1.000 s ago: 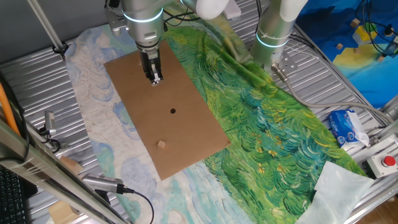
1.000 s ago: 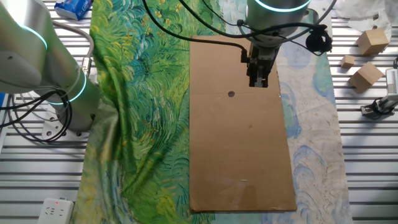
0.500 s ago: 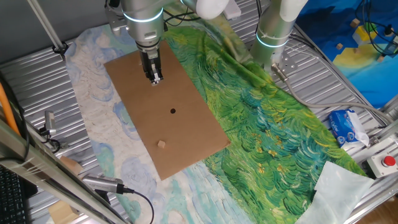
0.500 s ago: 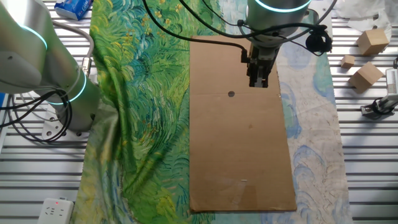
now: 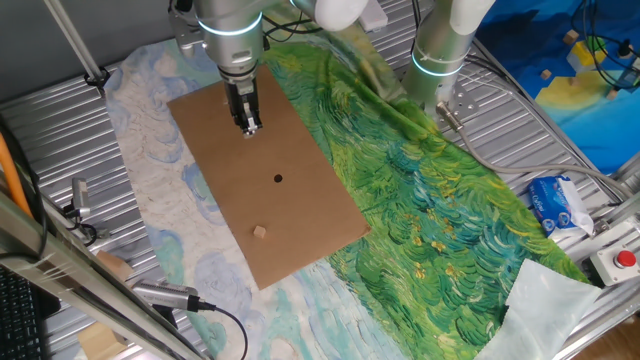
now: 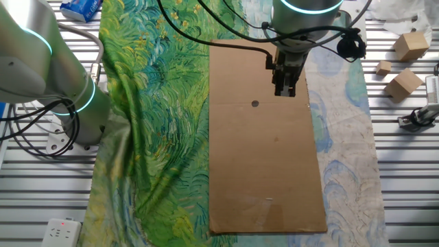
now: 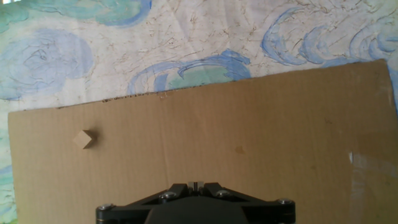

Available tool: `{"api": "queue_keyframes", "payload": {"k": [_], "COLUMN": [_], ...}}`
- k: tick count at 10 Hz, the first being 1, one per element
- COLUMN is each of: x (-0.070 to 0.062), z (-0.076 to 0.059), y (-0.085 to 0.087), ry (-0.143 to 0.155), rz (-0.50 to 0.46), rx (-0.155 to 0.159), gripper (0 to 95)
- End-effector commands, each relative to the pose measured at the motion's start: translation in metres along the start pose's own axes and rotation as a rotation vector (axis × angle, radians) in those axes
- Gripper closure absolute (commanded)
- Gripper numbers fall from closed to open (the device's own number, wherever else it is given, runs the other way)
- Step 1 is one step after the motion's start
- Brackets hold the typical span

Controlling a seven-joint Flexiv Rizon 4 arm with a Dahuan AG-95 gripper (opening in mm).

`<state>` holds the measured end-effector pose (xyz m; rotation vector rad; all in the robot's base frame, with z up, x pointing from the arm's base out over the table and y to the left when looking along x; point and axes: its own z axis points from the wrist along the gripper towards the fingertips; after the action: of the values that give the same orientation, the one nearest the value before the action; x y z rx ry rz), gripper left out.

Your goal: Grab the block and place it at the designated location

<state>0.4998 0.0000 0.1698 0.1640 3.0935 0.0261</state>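
Ribbed metal forms the table (image 5: pixel 560 150), draped with a pale blue-swirled cloth (image 5: pixel 150 200) on one side and a green painted-pattern cloth (image 5: pixel 430 200) on the other, with a brown cardboard sheet (image 5: pixel 300 220) laid across their join. Over the far end of the sheet the hand (image 5: pixel 247 122) hangs from its arm, pointing straight down, fingertips well above the cardboard and touching nothing that can be seen. Its fingers look pressed together with nothing between them, and the hand view shows the closed fingertips too. The block (image 5: pixel 259 232) sits on the cardboard near the sheet's near end, well apart from the hand; in the hand view the block (image 7: pixel 84 139) lies turned corner-on, close to the sheet's edge. The black dot (image 5: pixel 278 179) is marked mid-sheet, between hand and block. From the other fixed view the hand (image 6: pixel 286 88) stands just beside the dot (image 6: pixel 255 104). Larger wooden blocks (image 6: pixel 405 65) rest off the cloth on the bare table.
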Motion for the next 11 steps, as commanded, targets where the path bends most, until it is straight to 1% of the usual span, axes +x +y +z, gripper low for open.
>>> {"api": "queue_keyframes", "payload": {"k": [1, 3, 5, 6, 7, 9, 11], "x": [0.0, -0.001, -0.006, -0.01, -0.015, -0.024, -0.025], "z": [0.0, 0.001, 0.003, 0.004, 0.006, 0.009, 0.008], "y": [0.0, 0.002, 0.01, 0.016, 0.026, 0.046, 0.047], "ry": [0.011, 0.014, 0.011, 0.01, 0.011, 0.027, 0.03], "rz": [0.012, 0.03, 0.042, 0.049, 0.053, 0.087, 0.086], "rx": [0.0, 0.003, 0.003, 0.003, 0.003, 0.003, 0.0], "gripper": [95.0, 95.0, 95.0, 95.0, 95.0, 95.0, 95.0]}}
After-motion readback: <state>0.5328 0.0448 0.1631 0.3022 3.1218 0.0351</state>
